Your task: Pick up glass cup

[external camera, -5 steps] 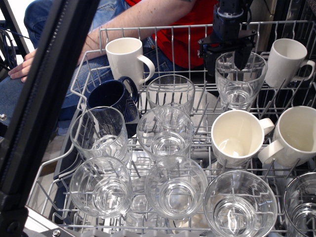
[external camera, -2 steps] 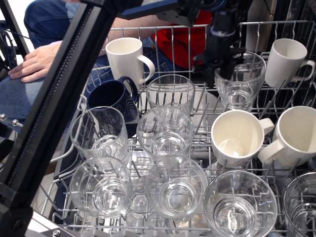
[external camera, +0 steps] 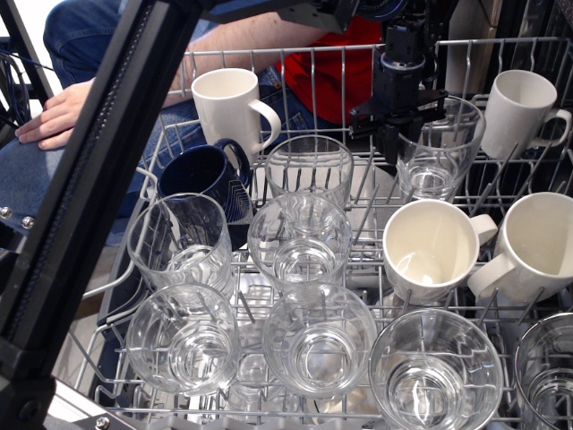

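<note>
Your glass cup [external camera: 436, 150] stands in the dish rack [external camera: 269, 67] at about one o'clock, between the white mug [external camera: 521, 112] at its three o'clock and the tall mug [external camera: 228, 107] far off at nine. The gripper [external camera: 405, 112] sits at the cup's near-left rim, apparently pinching it, though the dark fingers blur together. Lift straight up, slowly, keeping clear of the rack wires.

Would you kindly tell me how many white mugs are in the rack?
4: back left, back right, and two at middle right. None look hidden.
</note>
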You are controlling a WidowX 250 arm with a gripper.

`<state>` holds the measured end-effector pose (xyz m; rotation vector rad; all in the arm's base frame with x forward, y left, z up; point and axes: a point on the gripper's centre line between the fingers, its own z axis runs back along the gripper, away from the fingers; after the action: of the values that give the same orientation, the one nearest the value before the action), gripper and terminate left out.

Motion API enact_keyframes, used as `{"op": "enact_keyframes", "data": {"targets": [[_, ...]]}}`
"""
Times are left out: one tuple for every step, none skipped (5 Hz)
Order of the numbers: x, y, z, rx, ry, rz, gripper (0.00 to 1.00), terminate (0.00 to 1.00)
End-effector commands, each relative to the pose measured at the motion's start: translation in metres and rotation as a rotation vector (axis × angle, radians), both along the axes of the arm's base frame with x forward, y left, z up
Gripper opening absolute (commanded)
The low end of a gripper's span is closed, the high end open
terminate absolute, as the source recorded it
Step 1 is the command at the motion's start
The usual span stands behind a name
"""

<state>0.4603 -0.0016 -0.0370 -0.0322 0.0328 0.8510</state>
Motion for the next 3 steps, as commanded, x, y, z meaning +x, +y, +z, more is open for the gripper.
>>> {"op": "enact_keyframes", "data": {"targets": [[0.019,-0.003,0.074,-0.022,-0.089,-0.014,0.0,0.0],[0.024,-0.008,0.097,-0.066,-0.121,-0.017,0.0,0.0],[0.031,-0.013,0.124,-0.09,-0.133,-0.014,0.0,0.0]]}}
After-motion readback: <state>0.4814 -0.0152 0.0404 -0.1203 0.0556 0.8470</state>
